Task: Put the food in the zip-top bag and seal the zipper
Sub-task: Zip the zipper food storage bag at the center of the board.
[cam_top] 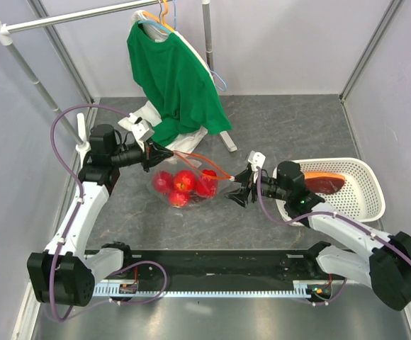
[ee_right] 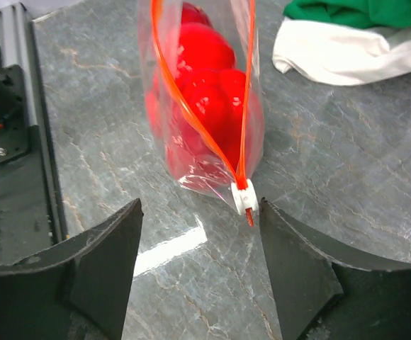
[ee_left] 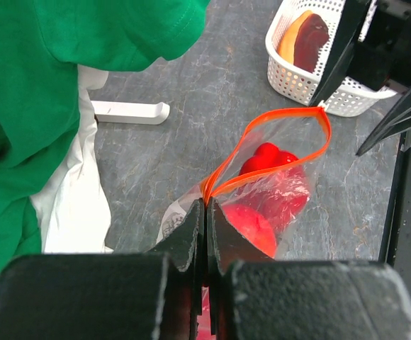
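A clear, crinkled zip-top bag point(cam_top: 169, 196) lies on the grey, marble-veined tabletop point(cam_top: 290, 127) between the two arms, with glossy red round fruits point(cam_top: 185, 180) heaped inside its thin film. The bag's long axis runs with its zipper point(ee_left: 285, 112), a thin orange-red strip. In the overhead view it slants from upper left, at the left arm, down to lower right, at the right arm. The left gripper point(ee_left: 205, 214) is clamped on the zipper's left end, its black fingers pressed together with the two orange tracks emerging from between them. From there the tracks bow apart into a narrow loop, leaving the mouth gaping. They meet again at the small white slider point(ee_right: 242, 196), a blocky plastic knob. The right gripper point(ee_right: 198, 212) stands spread wide around that end, its matte black wedge-shaped fingers point(ee_right: 113, 241) well above the stone. The slider sits between them, just beside the finger at the right of the wrist view; whether it touches cannot be told. Behind the bag a soft green T-shirt point(cam_top: 173, 78) hangs over a rumpled white cloth point(cam_top: 149, 117). To the right, a white perforated plastic basket point(cam_top: 373, 202) holds an orange and dark red item point(cam_top: 324, 181)
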You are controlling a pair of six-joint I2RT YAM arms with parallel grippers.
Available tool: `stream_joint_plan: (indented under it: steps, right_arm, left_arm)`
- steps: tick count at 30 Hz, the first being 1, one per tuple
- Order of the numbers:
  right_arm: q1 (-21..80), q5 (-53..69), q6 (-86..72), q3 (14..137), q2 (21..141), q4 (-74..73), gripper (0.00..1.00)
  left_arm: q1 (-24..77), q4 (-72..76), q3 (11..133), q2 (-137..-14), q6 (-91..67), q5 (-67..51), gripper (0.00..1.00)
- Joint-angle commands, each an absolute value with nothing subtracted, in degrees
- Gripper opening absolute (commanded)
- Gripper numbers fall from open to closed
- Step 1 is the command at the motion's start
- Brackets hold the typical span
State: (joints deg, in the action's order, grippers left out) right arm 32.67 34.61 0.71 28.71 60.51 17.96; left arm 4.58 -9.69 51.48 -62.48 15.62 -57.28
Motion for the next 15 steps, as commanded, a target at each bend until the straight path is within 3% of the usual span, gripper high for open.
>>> stream_joint_plan:
  steps: [1,8,12,15]
  right_arm:
    - [33.1,31.6,1.8,28.2,63.6,25.0,0.71]
    - [33.1,30.7,2.0,27.6,66.5,27.6,0.61]
    - [32.5,28.2,3.3,27.5,66.4,27.5,0.72]
    - [31.4,29.6,4.4,26.5,65.2,26.4,0.74]
  left_arm:
    - [4.1,-8.1,52.7,-60.6,14.7,-59.6,0.02]
    - [4.1,-8.3,52.4,-60.0,14.9,-59.9,0.02]
    - [4.1,-9.2,52.5,-59.6,15.9,-60.2,0.02]
    - [4.0,-9.8,52.5,-59.4,16.3,-60.1,0.02]
